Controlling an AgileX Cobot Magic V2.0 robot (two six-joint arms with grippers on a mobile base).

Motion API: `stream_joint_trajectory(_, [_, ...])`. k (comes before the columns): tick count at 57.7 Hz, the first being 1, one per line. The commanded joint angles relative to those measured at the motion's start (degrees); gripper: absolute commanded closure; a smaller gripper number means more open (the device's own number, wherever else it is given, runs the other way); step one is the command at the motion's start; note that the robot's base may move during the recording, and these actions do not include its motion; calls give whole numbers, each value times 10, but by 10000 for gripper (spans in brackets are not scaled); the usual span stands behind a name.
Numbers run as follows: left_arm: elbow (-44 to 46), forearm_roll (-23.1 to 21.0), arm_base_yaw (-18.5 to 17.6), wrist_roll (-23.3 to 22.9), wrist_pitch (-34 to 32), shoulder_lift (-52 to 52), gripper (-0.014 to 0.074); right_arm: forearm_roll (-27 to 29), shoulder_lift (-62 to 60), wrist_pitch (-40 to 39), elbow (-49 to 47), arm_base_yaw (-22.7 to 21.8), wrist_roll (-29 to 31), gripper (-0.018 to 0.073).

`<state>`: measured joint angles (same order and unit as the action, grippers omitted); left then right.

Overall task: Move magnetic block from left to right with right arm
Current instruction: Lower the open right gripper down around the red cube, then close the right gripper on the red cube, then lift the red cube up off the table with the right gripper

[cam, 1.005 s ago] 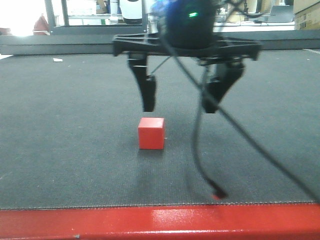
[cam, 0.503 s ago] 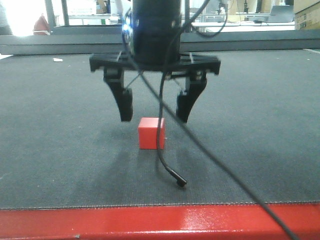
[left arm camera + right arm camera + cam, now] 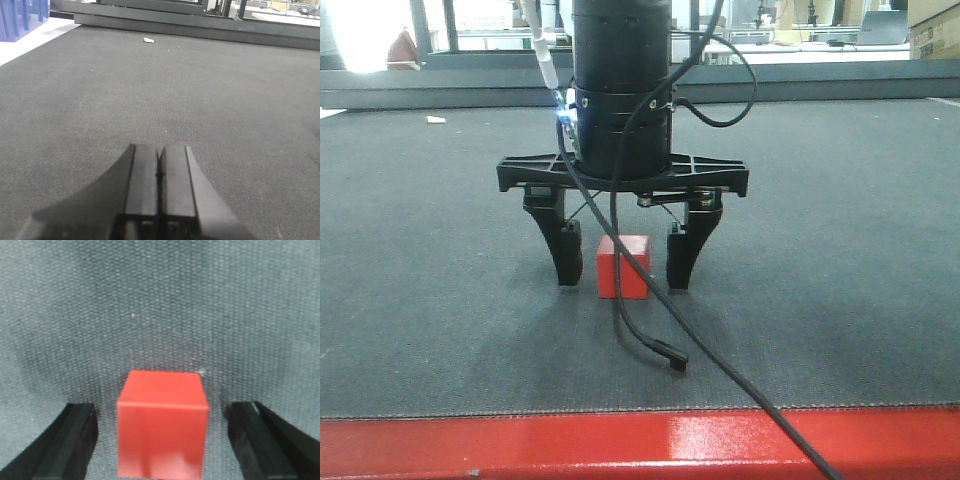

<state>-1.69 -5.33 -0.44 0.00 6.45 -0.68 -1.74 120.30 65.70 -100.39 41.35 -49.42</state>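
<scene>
The magnetic block point(image 3: 623, 266) is a small red cube resting on the dark grey mat. My right gripper point(image 3: 622, 281) stands open over it, one black finger on each side and a gap between each finger and the cube. The right wrist view looks down on the block point(image 3: 162, 422), with the gripper point(image 3: 162, 440) open around it and both fingers clear of its faces. My left gripper point(image 3: 160, 155) is shut with nothing in it, well above the bare mat, away from the block.
A red table edge point(image 3: 640, 445) runs along the front. A loose black cable point(image 3: 660, 350) hangs from the right arm and trails across the mat. A small white scrap point(image 3: 148, 40) lies far back. Cardboard boxes point(image 3: 933, 28) stand at the back right.
The right gripper moved left and came down, from above and right of the block to straddling it near the mat. The block stayed put.
</scene>
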Motion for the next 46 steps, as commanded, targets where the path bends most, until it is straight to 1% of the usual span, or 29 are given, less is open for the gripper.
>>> stream_joint_trajectory(1, [-6,-5,-4,0,-48,-7,722,-1,-32,-4,-20,-2,0,-12])
stream_joint_trajectory(3, [-6,-5,-4,0,-48,-7,722,-1,-32,-2,-20,-2,0,16])
stream_joint_trajectory(11, [-6,-5,-4,0,-48,-7,722,-1,-32,6,-20,-2,0,174])
stream_joint_trajectory(15, [-6,-5,-4,0,-48,-7,722,-3,-32,10,-20,-2,0,225])
stream_joint_trajectory(18, [-6,-5,-4,0,-48,-7,722,-4,-34,13,-20,-2,0,244])
stream_joint_trajectory(25, [-6,-5,-4,0,-48,-7,722,-4,-42,13,-20,-2,0,248])
stream_joint_trajectory(30, [-6,-5,-4,0,-48,-7,722,-5,-54,13,-20,-6,20,256])
stream_joint_trajectory(38, [-6,-5,-4,0,-48,-7,722,-13,-85,15,-14,-7,79,256])
stream_joint_trajectory(46, [-6,-5,-4,0,-48,-7,722,-18,-127,14,12,-14,157,256])
